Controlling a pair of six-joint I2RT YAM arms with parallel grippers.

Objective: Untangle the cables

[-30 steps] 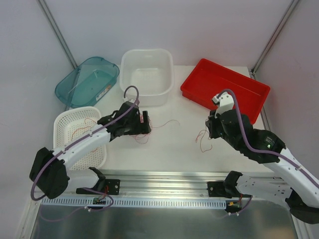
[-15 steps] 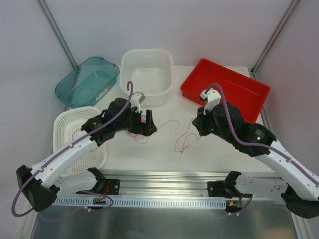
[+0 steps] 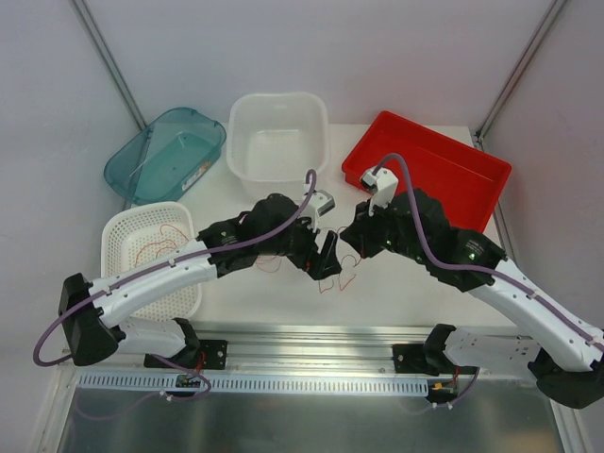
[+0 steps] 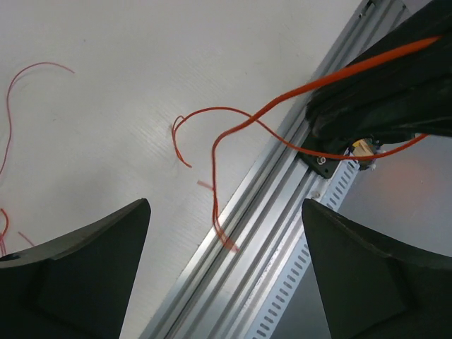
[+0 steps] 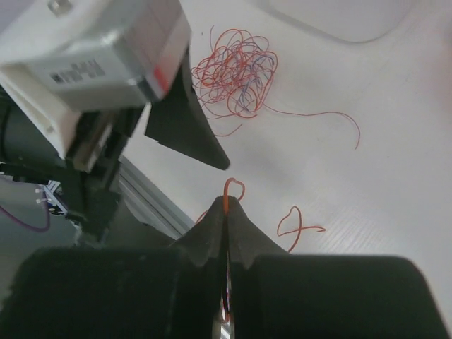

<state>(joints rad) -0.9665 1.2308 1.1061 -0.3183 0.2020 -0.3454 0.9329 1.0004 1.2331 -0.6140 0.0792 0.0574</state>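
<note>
My right gripper (image 5: 226, 201) is shut on a thin red cable (image 5: 236, 186), a small loop poking out past its tips. That cable (image 4: 212, 138) curls down over the white tabletop and its front rail in the left wrist view. My left gripper (image 4: 224, 205) stands wide open just in front of it, nothing between its fingers (image 4: 85, 261). From above, the left gripper (image 3: 327, 257) and the right gripper (image 3: 352, 243) are close together at mid-table, the cable (image 3: 332, 280) dangling between them. A fist-sized red tangle of cables (image 5: 236, 74) lies behind, partly under the left arm.
A white basket (image 3: 121, 236) at the left holds a few red wires. At the back stand a teal bin (image 3: 165, 151), a white tub (image 3: 278, 142) and a red tray (image 3: 425, 170). A loose red curl (image 5: 296, 222) hangs from my right gripper. The metal rail (image 3: 311, 344) runs along the front.
The left arm swung right from beside the basket to mid-table and its jaws opened wider. The right gripper moved left, carrying the red cable with it.
</note>
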